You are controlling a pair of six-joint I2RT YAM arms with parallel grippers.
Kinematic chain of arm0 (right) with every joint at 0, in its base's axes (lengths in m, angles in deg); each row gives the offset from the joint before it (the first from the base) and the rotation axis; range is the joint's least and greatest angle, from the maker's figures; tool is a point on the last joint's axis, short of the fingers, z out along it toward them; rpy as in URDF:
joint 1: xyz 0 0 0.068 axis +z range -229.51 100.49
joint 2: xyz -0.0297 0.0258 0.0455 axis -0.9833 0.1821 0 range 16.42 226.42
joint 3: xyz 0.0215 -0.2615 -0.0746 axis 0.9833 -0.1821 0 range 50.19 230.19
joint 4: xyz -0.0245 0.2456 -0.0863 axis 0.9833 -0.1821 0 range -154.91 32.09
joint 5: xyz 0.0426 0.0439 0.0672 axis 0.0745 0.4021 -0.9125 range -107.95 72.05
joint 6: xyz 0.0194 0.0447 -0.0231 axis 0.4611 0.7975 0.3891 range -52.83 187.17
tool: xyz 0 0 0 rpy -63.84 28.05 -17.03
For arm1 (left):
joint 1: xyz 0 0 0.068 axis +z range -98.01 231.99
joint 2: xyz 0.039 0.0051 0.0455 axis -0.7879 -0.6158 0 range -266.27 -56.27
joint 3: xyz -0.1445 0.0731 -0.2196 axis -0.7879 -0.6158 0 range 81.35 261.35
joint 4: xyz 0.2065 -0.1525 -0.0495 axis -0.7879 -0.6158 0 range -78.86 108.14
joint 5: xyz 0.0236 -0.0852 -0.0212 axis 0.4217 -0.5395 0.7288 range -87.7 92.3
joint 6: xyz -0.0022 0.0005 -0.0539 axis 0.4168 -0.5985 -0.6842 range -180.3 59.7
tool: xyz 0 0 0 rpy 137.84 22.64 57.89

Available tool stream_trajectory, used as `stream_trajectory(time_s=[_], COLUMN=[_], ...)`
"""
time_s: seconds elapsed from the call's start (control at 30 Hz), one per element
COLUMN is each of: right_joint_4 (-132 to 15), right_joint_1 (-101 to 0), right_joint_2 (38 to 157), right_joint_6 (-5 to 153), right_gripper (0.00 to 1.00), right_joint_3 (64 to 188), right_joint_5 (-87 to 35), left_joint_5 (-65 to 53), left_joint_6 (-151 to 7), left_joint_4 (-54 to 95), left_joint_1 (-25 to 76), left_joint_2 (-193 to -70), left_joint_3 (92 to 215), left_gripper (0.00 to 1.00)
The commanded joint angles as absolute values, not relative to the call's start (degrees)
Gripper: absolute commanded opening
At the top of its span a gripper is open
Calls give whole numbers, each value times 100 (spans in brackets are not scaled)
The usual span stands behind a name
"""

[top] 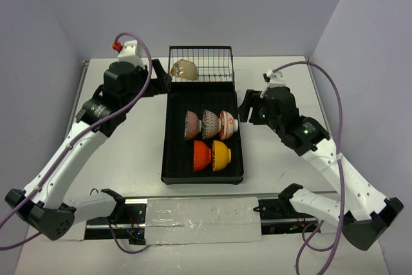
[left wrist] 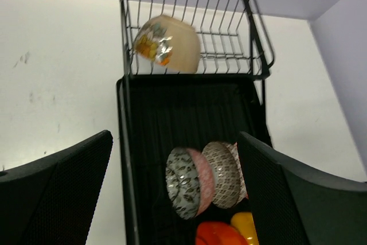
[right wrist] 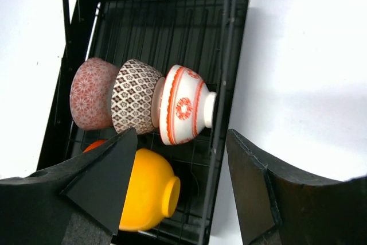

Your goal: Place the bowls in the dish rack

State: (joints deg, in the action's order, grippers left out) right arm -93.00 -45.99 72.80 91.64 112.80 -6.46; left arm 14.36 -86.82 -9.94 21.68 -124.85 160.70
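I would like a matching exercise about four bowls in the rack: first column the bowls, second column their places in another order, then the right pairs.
Bowls:
1. beige bowl
2. red-orange bowl
3. yellow-orange bowl
4. red-on-white bowl

Places (top view):
A. right end of the row of three
B. near pair, left
C. inside the wire basket
D. near pair, right

Pairs: 1-C, 2-B, 3-D, 4-A

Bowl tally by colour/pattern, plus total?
Red-orange bowl: 1
Yellow-orange bowl: 1
Beige bowl: 1
Pink patterned bowl: 1
Brown-and-white patterned bowl: 1
Red-on-white bowl: 1
Total: 6
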Motion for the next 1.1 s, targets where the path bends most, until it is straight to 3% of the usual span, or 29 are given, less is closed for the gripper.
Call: stream_trajectory(time_s=[0.0, 0.27, 0.4, 0.63, 0.87, 1.07], right_joint_4=[-9640, -10712, -10889, -10695, -10677, -10283], right_joint_1=[-4532, -4488, -4392, -3873, -3609, -3565], right_joint_2=[6810, 6791, 6714, 6133, 6467, 5712], right_joint_6=[9222, 9099, 8933, 8555, 8651, 8563], right_gripper=[71, 74, 75, 88, 89, 95], right_joint_3=[11680, 12542, 12385, 12182, 12041, 11393], right_joint_5=[-258, 112, 173, 437, 465, 437], left_joint_5=[1662, 2478, 2287, 2217, 2050, 1891], left_joint_6=[-8447, -8131, -8104, -8174, -8210, -8245], left_joint_4=[-841, -287, -120, -269, -287, -366], left_joint_1=[2167, 2158, 2158, 2158, 2158, 2158], left_joint_2=[-11852, -11059, -10980, -10971, -11032, -11278], left_joint_3=[15319, 13989, 13655, 13707, 13698, 13751], left_gripper=[94, 94, 95, 96, 96, 96])
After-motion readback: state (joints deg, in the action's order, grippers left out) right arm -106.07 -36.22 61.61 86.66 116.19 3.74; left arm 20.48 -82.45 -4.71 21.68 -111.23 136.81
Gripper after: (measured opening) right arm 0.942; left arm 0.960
